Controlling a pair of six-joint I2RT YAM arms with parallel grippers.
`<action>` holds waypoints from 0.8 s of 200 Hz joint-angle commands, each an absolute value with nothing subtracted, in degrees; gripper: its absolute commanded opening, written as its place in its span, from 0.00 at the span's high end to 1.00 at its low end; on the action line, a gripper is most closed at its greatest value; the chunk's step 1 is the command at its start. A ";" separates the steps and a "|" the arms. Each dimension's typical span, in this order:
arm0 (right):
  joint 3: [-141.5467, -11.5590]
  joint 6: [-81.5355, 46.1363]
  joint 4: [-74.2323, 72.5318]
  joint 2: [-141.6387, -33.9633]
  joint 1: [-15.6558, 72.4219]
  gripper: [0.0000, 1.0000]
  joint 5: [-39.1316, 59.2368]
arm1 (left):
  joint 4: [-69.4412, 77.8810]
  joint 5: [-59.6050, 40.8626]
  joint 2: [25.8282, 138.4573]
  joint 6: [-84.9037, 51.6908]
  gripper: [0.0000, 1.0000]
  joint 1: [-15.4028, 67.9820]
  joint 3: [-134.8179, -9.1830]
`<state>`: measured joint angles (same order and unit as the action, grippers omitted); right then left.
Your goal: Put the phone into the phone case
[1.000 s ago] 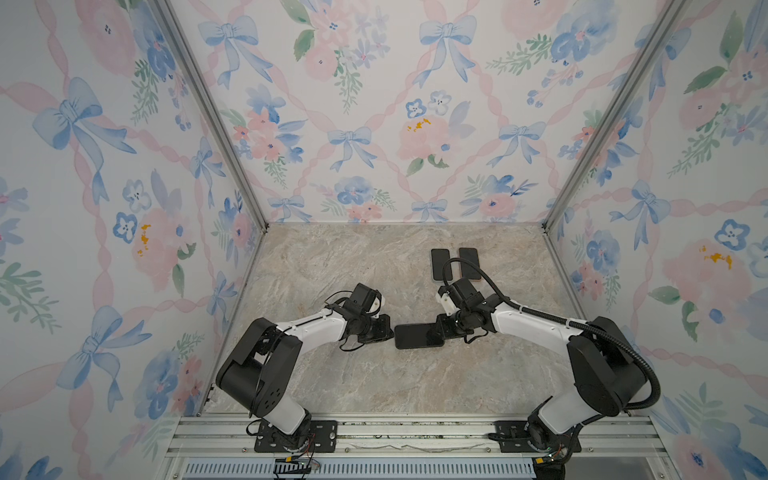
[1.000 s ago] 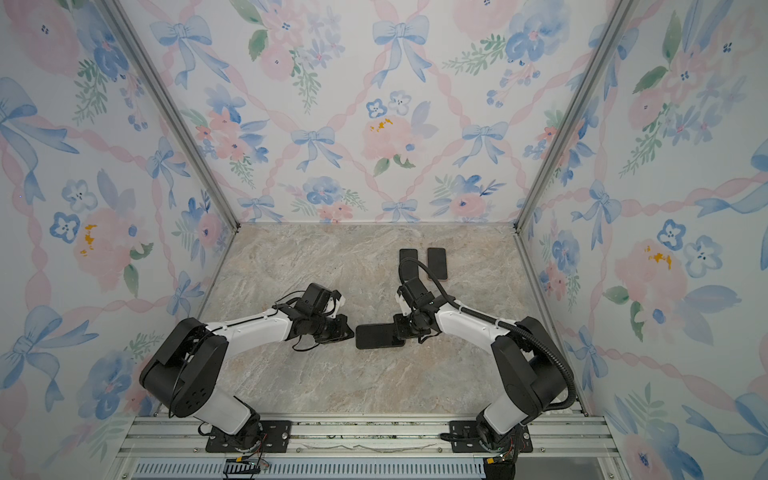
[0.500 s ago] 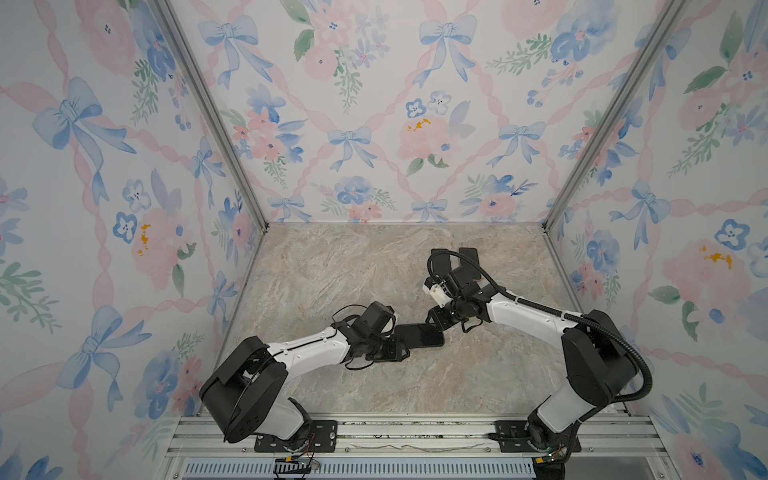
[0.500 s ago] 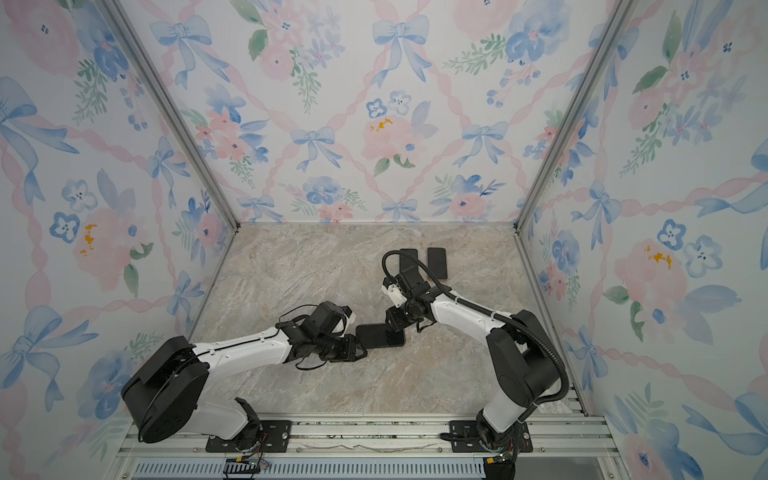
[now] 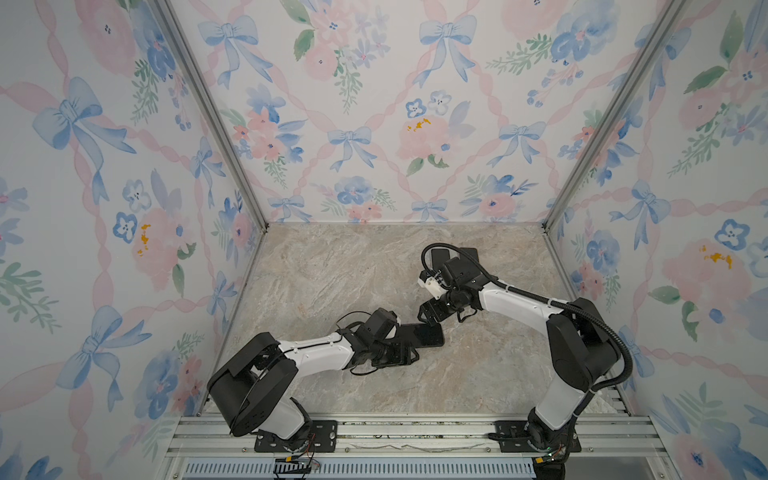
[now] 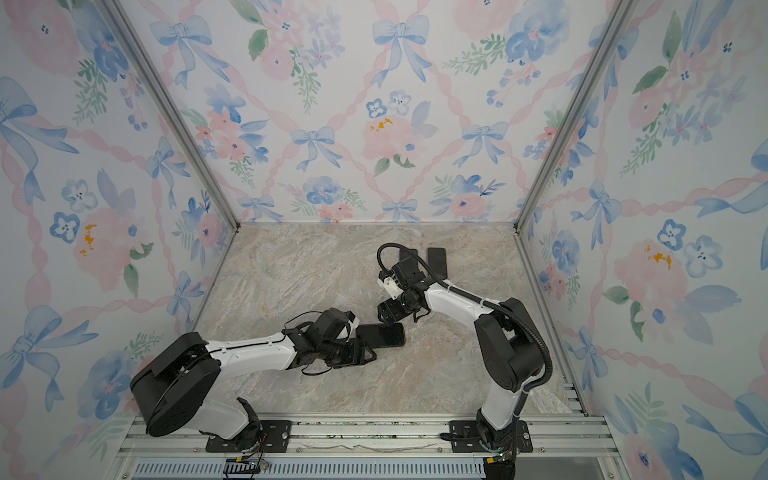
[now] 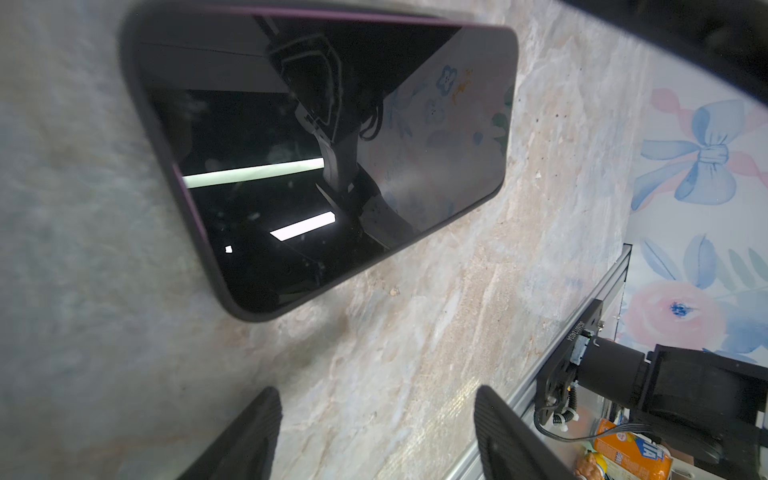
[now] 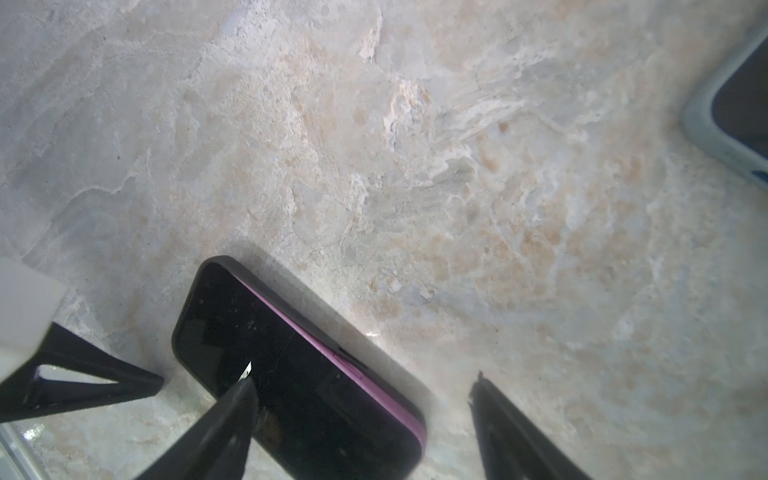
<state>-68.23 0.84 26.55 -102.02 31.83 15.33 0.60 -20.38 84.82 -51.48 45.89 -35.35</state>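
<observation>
Claws first: count both spread apart and clamped on nothing, with the left claw (image 7: 376, 397) just beside the phone (image 7: 332, 145) and the right claw (image 8: 361, 386) straddling one long edge, one finger (image 8: 237, 415) over the glass, touching or not impossible to tell. Find the phone lying flat, screen up, near the middle of the table (image 5: 332, 270), between the two claws in both top views, sitting inside a dark phone case (image 7: 239, 307). Note a purple strip (image 8: 332, 353) of its side showing along one long edge, so probably not pressed fully home there. Expect a thin, stiff, fairly dense slab: slick glass on top, grippier rim around it, breakable if levered or dropped. Take hold across the short width, on the two long rims, never on the glass alone. For seating, press down near the exposed edge and the corners while pinning the far end. Leave alone two other dark slabs (image 6: 436, 259) at the back, well apart.
</observation>
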 commanded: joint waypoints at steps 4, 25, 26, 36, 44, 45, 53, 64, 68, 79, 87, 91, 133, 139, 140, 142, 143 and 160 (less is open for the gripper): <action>-70.42 0.93 30.47 -103.87 30.41 0.14 19.34 | 3.17 -20.90 85.86 -52.64 0.24 46.49 -33.85; -70.40 0.63 30.77 -104.73 30.26 0.14 20.42 | 4.73 -21.90 86.98 -53.00 0.24 46.56 -33.48; -70.40 0.62 30.81 -104.79 30.25 0.14 20.54 | 4.78 -21.94 87.13 -53.00 0.24 46.53 -33.48; -70.42 0.31 30.89 -105.42 30.06 0.14 21.00 | 5.32 -22.38 87.70 -52.91 0.25 46.58 -33.22; -70.40 0.07 30.80 -105.79 29.91 0.14 21.70 | 5.36 -22.51 88.05 -52.70 0.26 46.55 -33.31; -70.36 0.03 30.82 -105.85 29.89 0.13 21.79 | 5.36 -22.50 88.06 -52.67 0.26 46.57 -33.26; -70.13 -0.33 30.53 -106.12 29.84 0.13 22.42 | 5.32 -22.59 88.30 -52.48 0.26 46.57 -33.33; -69.08 -1.13 29.39 -106.17 29.82 0.13 23.77 | 5.39 -22.43 88.31 -52.30 0.26 46.57 -33.36; -68.72 -1.33 28.88 -106.17 29.88 0.13 24.10 | 5.36 -22.34 88.33 -52.22 0.26 46.56 -33.36; -68.08 -1.60 28.42 -106.47 29.96 0.13 24.21 | 5.38 -22.24 88.47 -52.05 0.26 46.49 -33.39; -68.03 -1.67 28.55 -106.86 29.93 0.13 24.17 | 5.40 -22.43 88.83 -51.80 0.26 46.28 -33.48; -68.03 -1.63 28.69 -107.02 29.89 0.13 24.02 | 5.45 -22.68 89.08 -51.69 0.27 46.16 -33.49; -66.72 -2.89 27.79 -106.61 29.71 0.14 23.38 | 6.97 -23.85 89.91 -51.38 0.28 44.24 -32.45; -66.62 -2.98 27.86 -106.59 29.75 0.14 23.38 | 7.32 -24.20 90.02 -51.26 0.28 43.92 -32.43; -66.62 -2.99 27.90 -106.60 29.73 0.14 23.38 | 7.39 -24.35 90.05 -51.25 0.28 43.89 -32.43; -66.58 -2.99 27.89 -106.61 29.71 0.14 23.45 | 7.52 -24.48 90.08 -51.24 0.28 43.76 -32.32; -66.60 -2.99 27.92 -106.61 29.71 0.14 23.50 | 7.52 -24.54 90.13 -51.24 0.28 43.72 -32.27; -65.89 -3.33 27.71 -106.40 29.86 0.15 23.34 | 9.31 -26.02 90.50 -51.51 0.29 42.86 -31.28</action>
